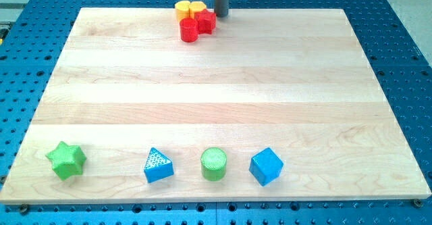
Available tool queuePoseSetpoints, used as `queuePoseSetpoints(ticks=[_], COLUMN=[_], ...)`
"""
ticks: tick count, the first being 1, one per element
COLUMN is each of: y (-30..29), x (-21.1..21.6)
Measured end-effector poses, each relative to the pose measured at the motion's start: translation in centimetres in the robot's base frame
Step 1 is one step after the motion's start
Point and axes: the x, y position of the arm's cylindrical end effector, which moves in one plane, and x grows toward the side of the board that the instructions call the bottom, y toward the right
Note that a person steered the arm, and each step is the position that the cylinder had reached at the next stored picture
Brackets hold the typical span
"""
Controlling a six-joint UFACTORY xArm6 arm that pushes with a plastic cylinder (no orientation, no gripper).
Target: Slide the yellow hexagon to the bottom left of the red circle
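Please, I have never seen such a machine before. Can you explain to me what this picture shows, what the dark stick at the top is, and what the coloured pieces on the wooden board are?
There is one picture, from a single camera looking down at a pale wooden board on a blue perforated table. The dark stick is the end of a robot arm; it has no hand, only a straight rod. My tip, the rod's lower end, pushes blocks and holds nothing.

At the view's top sits a tight cluster: a yellow hexagon block, a second yellow block of unclear shape, a red circle block and another red block. My tip stands just right of this cluster.

Along the view's bottom, from left: a green star block, a blue triangle block, a green cylinder block and a blue cube block.
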Motion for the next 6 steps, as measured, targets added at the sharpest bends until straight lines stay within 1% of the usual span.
queuePoseSetpoints(ticks=[1, 2, 3, 4, 6], y=[-4.5, -8.9, -8.4, -12.1, -6.2], x=[0.1, 3.0, 3.4, 4.7, 7.6])
